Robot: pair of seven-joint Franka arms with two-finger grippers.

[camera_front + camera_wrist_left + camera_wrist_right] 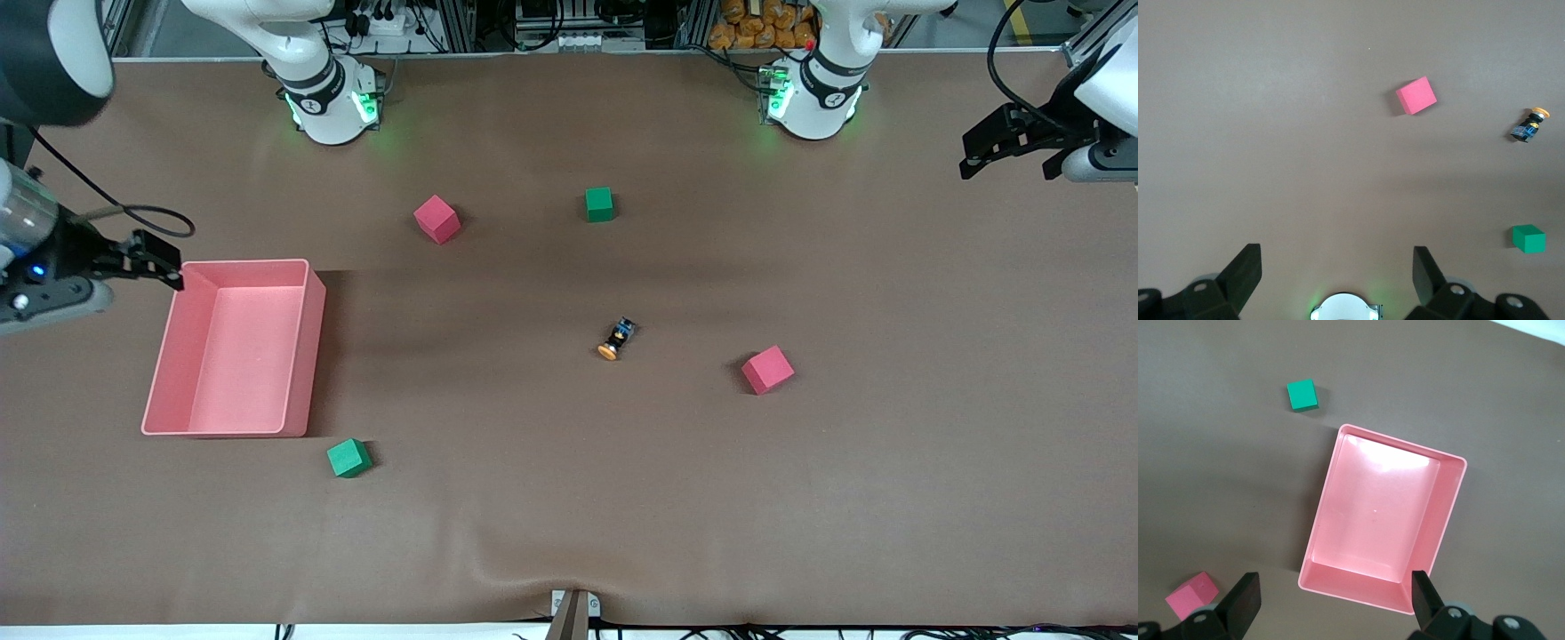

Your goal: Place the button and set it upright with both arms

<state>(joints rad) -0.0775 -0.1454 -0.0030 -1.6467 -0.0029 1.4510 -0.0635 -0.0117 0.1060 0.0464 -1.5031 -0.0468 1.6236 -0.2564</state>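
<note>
- Lying on its side on the bare tabletop [569, 516], the button [617, 339] is resting near the middle, with its orange cap pointing toward the front camera and its black and blue body pointing away; nothing is touching it.
- Sitting beside it toward the left arm's end is a pink cube [767, 370], while a green cube [599, 204] is lying farther from the front camera than the button.
- Hovering high over the left arm's end of the tabletop, the left gripper [1000, 142] is standing with its jaws spread wide and holding nothing; it is well apart from the button.
- Hanging high by the far corner of the pink bin [302, 356] at the right arm's end, the right gripper [158, 263] is likewise wide open and holding nothing.
- Showing an empty inside, the bin is not yet taking any part.
- Judging from this, the task is only beginning: no grasp is made, and reaching, picking up, placing and uprighting the button all look left to do.
</note>
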